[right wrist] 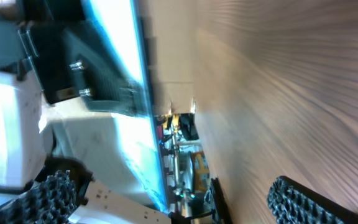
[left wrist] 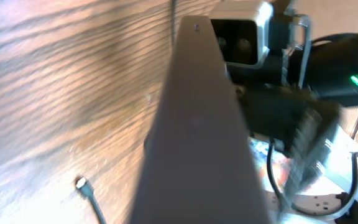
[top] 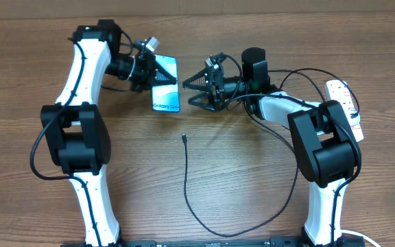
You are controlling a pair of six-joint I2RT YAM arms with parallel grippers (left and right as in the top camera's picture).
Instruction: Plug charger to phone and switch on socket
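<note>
Black charger plug lies ungrasped at centre; left gripper clamps phone near far edge, right gripper wide, empty, so it likely takes phone next.

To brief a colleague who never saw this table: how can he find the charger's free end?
Above the table, between the left arm and the right arm, find the lit phone. Below it on bare wood lies the plug tip, ending the thin black charger; the socket at the right edge is white.

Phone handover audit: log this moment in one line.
left end effector gripping phone | right end effector open, facing phone | charger tip on table, unplugged
</note>
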